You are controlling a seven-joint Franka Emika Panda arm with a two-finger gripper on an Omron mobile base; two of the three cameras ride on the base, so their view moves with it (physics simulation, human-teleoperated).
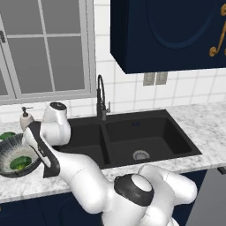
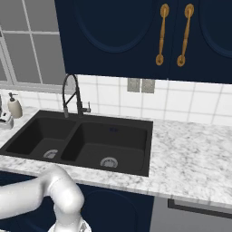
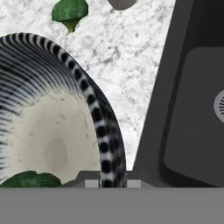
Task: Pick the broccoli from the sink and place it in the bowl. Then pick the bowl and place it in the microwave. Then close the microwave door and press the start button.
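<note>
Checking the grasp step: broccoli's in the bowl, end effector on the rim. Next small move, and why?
Probably a short straight lift. The end effector looks shut on the bowl rim, one fingertip on each side, and the broccoli already sits inside, so the bowl should clear the counter before traveling.

Broccoli sits inside the ribbed grey bowl, which is on the marble counter just left of the black double sink.

Bright-green lumpy broccoli floret inside black-and-white ribbed round bowl with speckled cream-grey interior; matte black double-basin sink; white marble worktop veined grey; navy cabinets with gold handles.
</note>
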